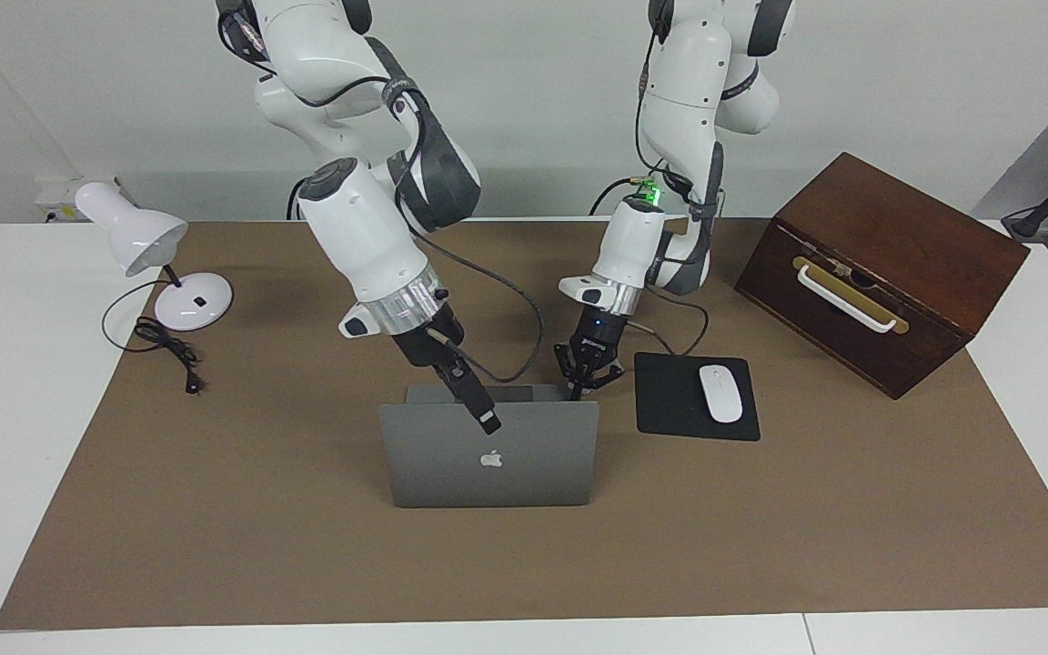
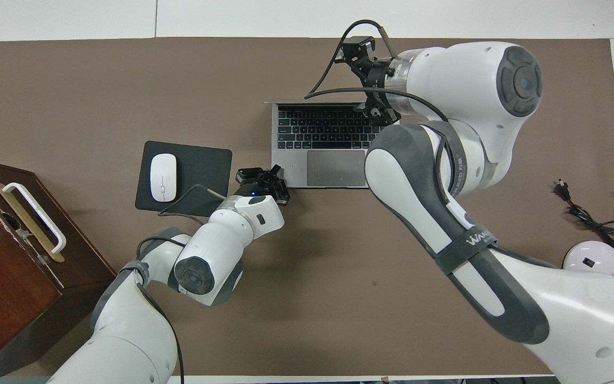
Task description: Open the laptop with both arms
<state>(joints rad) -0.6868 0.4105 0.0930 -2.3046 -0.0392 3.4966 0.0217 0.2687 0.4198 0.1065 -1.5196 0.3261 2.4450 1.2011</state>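
The silver-grey laptop (image 1: 524, 473) stands open in the middle of the mat. Its lid is about upright with the apple logo facing away from the robots, and its keyboard (image 2: 317, 128) shows in the overhead view. My right gripper (image 1: 488, 420) reaches down over the lid's top edge, and its tip is in the air, clear of the lid's outer face. My left gripper (image 1: 589, 380) is open, with its fingers spread. It is down at the corner of the laptop's base nearest the robots, on the mouse pad's side, and also shows in the overhead view (image 2: 264, 178).
A black mouse pad (image 1: 670, 405) with a white mouse (image 1: 721, 393) lies beside the laptop toward the left arm's end. A brown wooden box (image 1: 888, 264) with a white handle stands past it. A white desk lamp (image 1: 137, 238) and its cable (image 1: 169, 350) are at the right arm's end.
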